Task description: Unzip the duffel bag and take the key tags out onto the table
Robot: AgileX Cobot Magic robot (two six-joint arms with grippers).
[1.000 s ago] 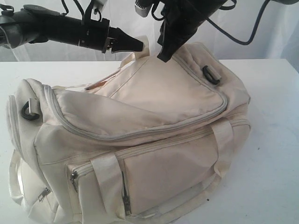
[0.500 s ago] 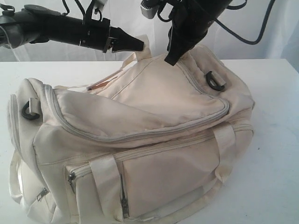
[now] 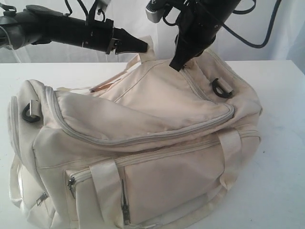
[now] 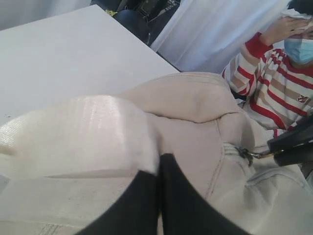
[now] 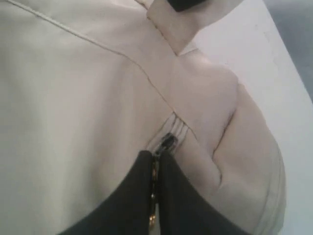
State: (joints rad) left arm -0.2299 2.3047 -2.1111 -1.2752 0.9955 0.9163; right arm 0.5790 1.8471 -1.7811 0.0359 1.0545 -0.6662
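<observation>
The cream-white duffel bag (image 3: pixel 143 143) lies on the white table (image 3: pixel 286 143) with its grey top zipper (image 3: pixel 143 138) still closed along the front. My left gripper (image 3: pixel 143 46) is shut on a webbing handle (image 4: pixel 98 137) at the bag's back, holding it up. My right gripper (image 3: pixel 177 64) is shut on the metal zipper pull (image 5: pixel 167 142) at the bag's top right end. The left wrist view also shows the zipper pull (image 4: pixel 247 155) stretched taut toward the right gripper (image 4: pixel 293 147). The key tags are hidden.
Black strap rings sit at the bag's left end (image 3: pixel 29 113) and right end (image 3: pixel 221 88). Front pockets with zippers (image 3: pixel 125 210) face the camera. A person in a red-striped shirt (image 4: pixel 279 93) sits beyond the table's far edge. White curtains hang behind.
My right gripper has moved right with the zipper pull, dragging the bag's top and right end that way. The left gripper has stayed holding the handle.
</observation>
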